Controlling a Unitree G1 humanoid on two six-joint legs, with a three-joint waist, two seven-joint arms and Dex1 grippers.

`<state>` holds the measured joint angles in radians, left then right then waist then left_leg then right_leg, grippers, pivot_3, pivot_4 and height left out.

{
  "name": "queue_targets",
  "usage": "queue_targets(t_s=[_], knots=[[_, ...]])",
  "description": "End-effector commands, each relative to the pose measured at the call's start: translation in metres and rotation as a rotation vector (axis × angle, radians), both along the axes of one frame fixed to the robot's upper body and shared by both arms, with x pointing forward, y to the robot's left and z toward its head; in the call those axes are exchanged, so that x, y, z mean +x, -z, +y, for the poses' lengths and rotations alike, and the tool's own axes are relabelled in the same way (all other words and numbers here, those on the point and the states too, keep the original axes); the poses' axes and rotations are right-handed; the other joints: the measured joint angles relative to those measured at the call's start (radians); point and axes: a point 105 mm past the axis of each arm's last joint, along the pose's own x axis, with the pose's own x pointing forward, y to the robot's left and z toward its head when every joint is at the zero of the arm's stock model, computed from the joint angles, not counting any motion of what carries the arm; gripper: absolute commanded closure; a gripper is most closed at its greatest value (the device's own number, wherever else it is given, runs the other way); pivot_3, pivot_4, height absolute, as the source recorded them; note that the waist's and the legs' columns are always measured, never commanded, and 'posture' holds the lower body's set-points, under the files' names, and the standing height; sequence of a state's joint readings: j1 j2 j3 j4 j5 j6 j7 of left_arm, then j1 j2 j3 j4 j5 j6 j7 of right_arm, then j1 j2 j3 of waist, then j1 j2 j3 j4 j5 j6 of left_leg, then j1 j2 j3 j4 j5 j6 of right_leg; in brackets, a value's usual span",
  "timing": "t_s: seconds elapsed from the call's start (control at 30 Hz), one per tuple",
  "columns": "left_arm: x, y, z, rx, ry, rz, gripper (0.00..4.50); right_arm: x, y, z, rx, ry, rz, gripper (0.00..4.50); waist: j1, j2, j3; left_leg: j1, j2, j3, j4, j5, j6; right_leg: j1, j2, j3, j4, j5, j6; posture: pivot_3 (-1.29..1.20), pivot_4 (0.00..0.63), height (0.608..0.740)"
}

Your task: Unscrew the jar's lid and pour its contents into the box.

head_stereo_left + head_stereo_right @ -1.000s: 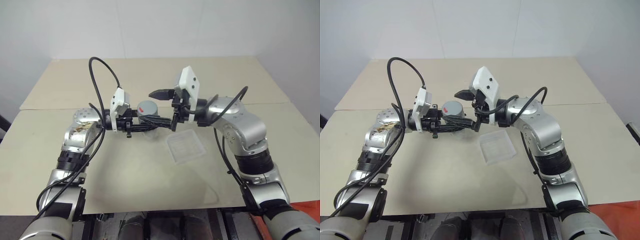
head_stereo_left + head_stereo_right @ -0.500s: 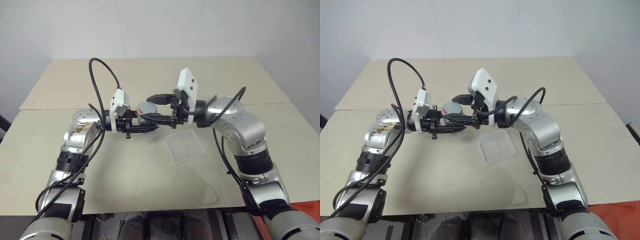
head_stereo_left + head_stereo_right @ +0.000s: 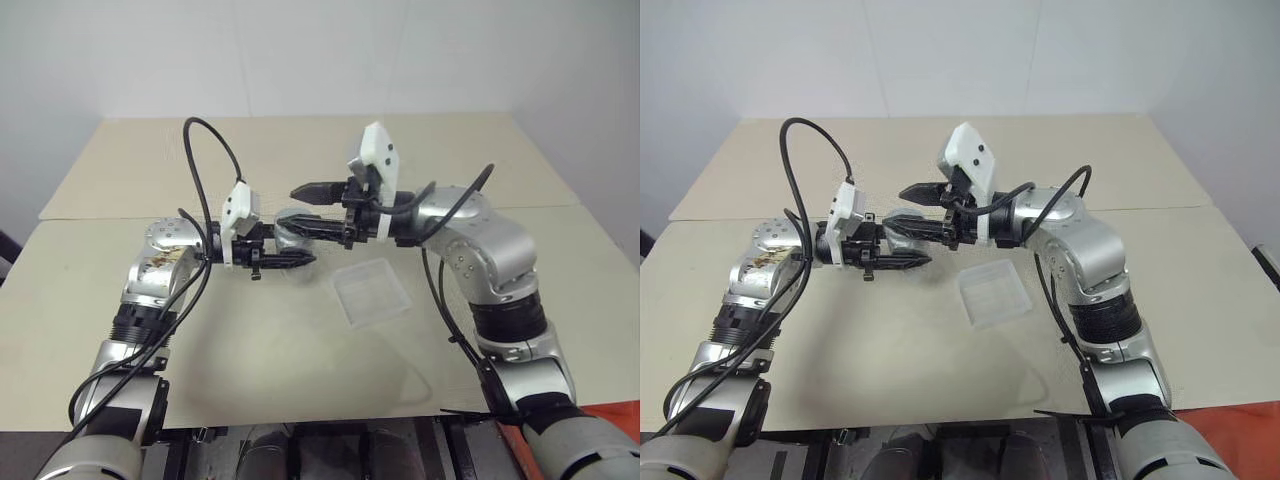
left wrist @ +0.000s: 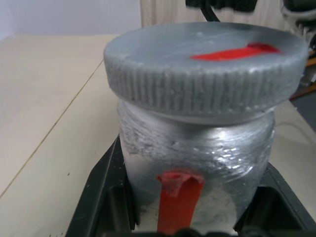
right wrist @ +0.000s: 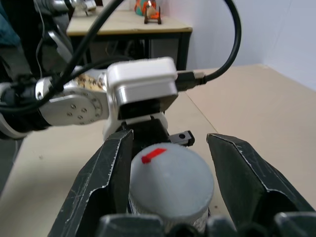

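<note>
My left gripper (image 3: pixel 292 246) is shut on the jar (image 4: pixel 197 148), a silvery cylinder with a red stripe, and holds it upright above the table. The grey ribbed lid (image 4: pixel 202 64) with a red mark sits on top of the jar. From the other side my right gripper (image 3: pixel 288 206) reaches in level, part open above the lid (image 5: pixel 170 180). The contents are hidden inside the jar. The clear square box (image 3: pixel 372 293) lies on the table below and to the right of the jar.
The beige table (image 3: pixel 300 370) runs wide around the box, with a seam to a second table (image 3: pixel 300 150) behind. Black cables loop over both wrists. In the right wrist view a far desk carries an orange toy (image 5: pixel 148 10).
My right gripper, open and just above the lid a second ago, has partly closed its fingers above the lid. The left gripper and the jar have kept still.
</note>
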<state>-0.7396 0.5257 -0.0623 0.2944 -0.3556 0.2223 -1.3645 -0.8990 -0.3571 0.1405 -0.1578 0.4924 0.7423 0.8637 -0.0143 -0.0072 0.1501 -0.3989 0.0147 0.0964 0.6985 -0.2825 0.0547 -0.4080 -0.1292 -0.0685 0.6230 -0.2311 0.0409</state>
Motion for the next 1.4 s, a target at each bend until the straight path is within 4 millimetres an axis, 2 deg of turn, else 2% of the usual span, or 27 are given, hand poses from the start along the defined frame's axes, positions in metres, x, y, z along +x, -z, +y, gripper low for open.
queue_targets(t_s=[0.03, 0.33, 0.43, 0.53, 0.8, 1.4], knots=[[0.0, -0.008, 0.002, -0.008, 0.001, -0.037, 2.57, -0.005, -0.02, -0.002, 0.044, -0.007, -0.043, 1.59, 0.0, 0.0, 0.0, 0.0, 0.0, 0.0, 0.0, 0.0, 0.0, 0.0, 0.0, 0.0, 0.0, 0.0, 0.0, 0.0, 0.15, 0.74], [0.001, -0.012, 0.0, -0.035, -0.004, -0.044, 2.57, -0.009, -0.017, -0.003, 0.032, -0.026, -0.051, 1.59, 0.0, 0.0, 0.0, 0.0, 0.0, 0.0, 0.0, 0.0, 0.0, 0.0, 0.0, 0.0, 0.0, 0.0, 0.0, 0.0, 0.15, 0.74], [0.002, -0.014, 0.0, -0.039, -0.005, -0.047, 2.57, -0.008, -0.014, -0.003, 0.02, -0.018, -0.048, 1.11, -0.001, 0.0, 0.0, 0.0, 0.0, 0.0, 0.0, 0.0, 0.0, 0.0, 0.0, 0.0, 0.0, 0.0, 0.0, 0.0, 0.15, 0.74], [0.001, -0.015, 0.001, -0.045, -0.005, -0.049, 2.57, -0.006, -0.008, -0.003, 0.001, 0.003, -0.046, 0.15, -0.001, 0.0, 0.0, 0.0, 0.0, 0.0, 0.0, 0.0, 0.0, 0.0, 0.0, 0.0, 0.0, 0.0, 0.0, 0.0, 0.15, 0.74], [0.001, -0.017, 0.0, -0.047, -0.002, -0.056, 2.57, 0.002, 0.005, -0.002, -0.029, 0.036, -0.033, 0.15, -0.001, 0.0, 0.0, 0.0, 0.0, 0.0, 0.0, 0.0, 0.0, 0.0, 0.0, 0.0, 0.0, 0.0, 0.0, 0.0, 0.15, 0.74], [0.001, -0.018, 0.001, -0.046, -0.002, -0.062, 2.57, 0.003, 0.012, 0.004, -0.033, 0.009, -0.003, 0.15, -0.001, 0.0, 0.0, 0.0, 0.0, 0.0, 0.0, 0.0, 0.0, 0.0, 0.0, 0.0, 0.0, 0.0, 0.0, 0.0, 0.15, 0.74]])
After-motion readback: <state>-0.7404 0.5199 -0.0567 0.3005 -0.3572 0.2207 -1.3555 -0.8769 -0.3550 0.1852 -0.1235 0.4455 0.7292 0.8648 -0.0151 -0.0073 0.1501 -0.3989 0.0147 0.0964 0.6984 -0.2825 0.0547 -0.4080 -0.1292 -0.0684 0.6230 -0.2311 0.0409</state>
